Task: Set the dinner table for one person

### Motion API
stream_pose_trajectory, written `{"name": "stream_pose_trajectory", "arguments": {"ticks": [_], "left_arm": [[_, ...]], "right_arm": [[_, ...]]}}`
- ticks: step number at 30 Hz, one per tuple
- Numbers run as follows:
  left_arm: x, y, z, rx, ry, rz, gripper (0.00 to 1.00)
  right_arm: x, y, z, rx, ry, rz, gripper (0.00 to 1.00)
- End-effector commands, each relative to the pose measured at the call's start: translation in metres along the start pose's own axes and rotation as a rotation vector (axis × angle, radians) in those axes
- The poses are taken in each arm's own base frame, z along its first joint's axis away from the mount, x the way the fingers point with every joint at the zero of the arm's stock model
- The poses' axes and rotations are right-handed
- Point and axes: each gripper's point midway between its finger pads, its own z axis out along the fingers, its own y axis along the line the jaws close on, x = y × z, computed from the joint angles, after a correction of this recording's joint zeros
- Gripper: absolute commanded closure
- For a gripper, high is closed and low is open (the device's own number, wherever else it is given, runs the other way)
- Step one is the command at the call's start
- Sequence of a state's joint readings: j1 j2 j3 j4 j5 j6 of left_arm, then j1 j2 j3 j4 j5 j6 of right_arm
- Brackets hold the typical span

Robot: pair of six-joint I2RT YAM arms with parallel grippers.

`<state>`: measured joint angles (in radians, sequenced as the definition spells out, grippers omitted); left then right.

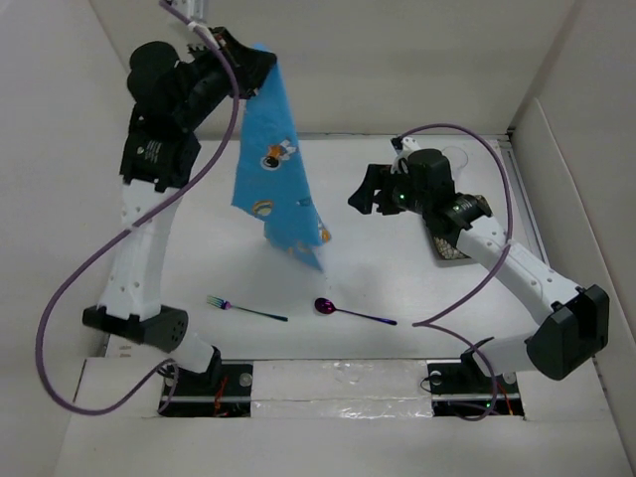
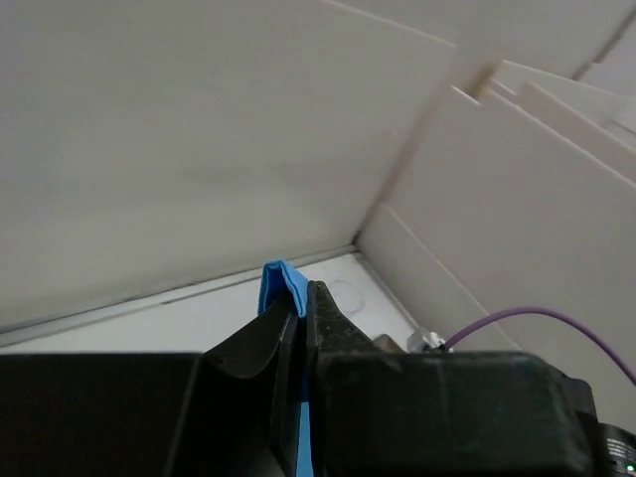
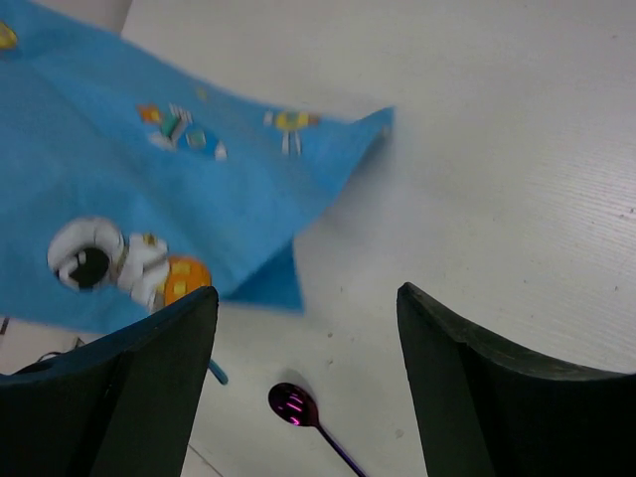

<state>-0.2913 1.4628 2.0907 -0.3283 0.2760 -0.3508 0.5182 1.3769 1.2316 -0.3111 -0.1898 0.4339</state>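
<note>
Top external view gave us the nearest things first: a fork (image 1: 245, 308) and a spoon (image 1: 354, 314) lay loose on the dinner table (image 1: 397, 273), close to each other and at nearly the same angle, with no place laid around them. Beyond them the blue cartoon-print mat (image 1: 273, 159) hung in the air from the left gripper (image 1: 248, 68), its lowest corner just above the table or brushing it; we could not tell which. The left wrist view showed those fingers pinched tight on the mat's top edge. The right gripper (image 1: 370, 194) hovered beside the hanging cloth with its fingers spread wide and nothing between them.

We judged the job barely begun: the mat was not yet spread, and the cutlery was not yet placed.

Farther back, a dark item (image 1: 444, 250) sat half hidden under the right forearm, and we could not name it. A faint clear shape (image 1: 459, 159) behind that wrist may have been a glass.
</note>
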Motion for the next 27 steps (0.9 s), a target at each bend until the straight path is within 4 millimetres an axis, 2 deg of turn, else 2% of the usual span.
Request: {"name": "stream_pose_trajectory", "arguments": {"ticks": [1,3,5,7,9,11,14,15,17,19,20,21,22,23,24,25,26,27], "left_arm": [[0.008,-0.043,0.037,0.293,0.048,-0.152,1.0],[0.004,-0.063,0.04,0.394,0.057,-0.18,1.0],[-0.004,-0.091,0.049,0.515,0.032,-0.203,1.0],[-0.007,-0.1,0.051,0.573,0.018,-0.193,1.0],[-0.002,-0.114,0.057,0.664,0.028,-0.25,1.0],[-0.002,-0.125,0.055,0.697,0.034,-0.269,1.0],[-0.018,-0.133,0.052,0.737,-0.019,-0.239,1.0],[-0.028,-0.137,0.044,0.743,-0.049,-0.22,1.0],[-0.045,-0.128,0.034,0.741,-0.095,-0.193,1.0],[-0.067,-0.128,0.011,0.767,-0.138,-0.175,1.0],[-0.074,-0.123,0.005,0.745,-0.15,-0.154,1.0],[-0.08,-0.099,-0.003,0.647,-0.162,-0.101,1.0],[-0.083,-0.083,-0.01,0.585,-0.176,-0.072,1.0],[-0.079,-0.058,-0.012,0.513,-0.177,-0.068,1.0],[-0.066,-0.002,-0.024,0.391,-0.189,-0.059,1.0],[-0.057,0.023,-0.034,0.354,-0.172,-0.147,1.0],[-0.04,0.043,-0.045,0.347,-0.129,-0.169,1.0],[-0.008,0.084,-0.048,0.279,-0.084,-0.248,1.0]], "right_arm": [[-0.031,0.02,-0.018,-0.069,-0.113,-0.053,0.22],[-0.029,0.012,-0.02,-0.045,-0.119,-0.047,0.22],[-0.028,0.0,-0.022,0.004,-0.124,-0.035,0.22],[-0.026,-0.002,-0.021,0.016,-0.116,-0.032,0.22],[-0.032,-0.012,-0.023,0.05,-0.136,-0.012,0.22],[-0.035,-0.011,-0.026,0.047,-0.148,-0.013,0.22],[-0.043,-0.014,-0.028,0.063,-0.171,-0.02,0.22],[-0.043,-0.012,-0.028,0.05,-0.168,-0.029,0.22],[-0.042,-0.01,-0.022,0.035,-0.15,-0.049,0.22],[-0.041,-0.011,-0.018,0.035,-0.135,-0.046,0.22],[-0.043,-0.01,-0.017,0.035,-0.138,-0.045,0.21],[-0.046,-0.009,-0.017,0.03,-0.149,-0.051,0.22],[-0.046,-0.009,-0.017,0.029,-0.15,-0.056,0.22],[-0.049,-0.009,-0.018,0.035,-0.154,-0.062,0.22],[-0.053,-0.01,-0.018,0.048,-0.163,-0.067,0.22],[-0.054,-0.012,-0.017,0.057,-0.165,-0.074,0.22],[-0.055,-0.014,-0.015,0.066,-0.166,-0.075,0.22],[-0.054,-0.02,-0.014,0.082,-0.16,-0.07,0.21]]}}
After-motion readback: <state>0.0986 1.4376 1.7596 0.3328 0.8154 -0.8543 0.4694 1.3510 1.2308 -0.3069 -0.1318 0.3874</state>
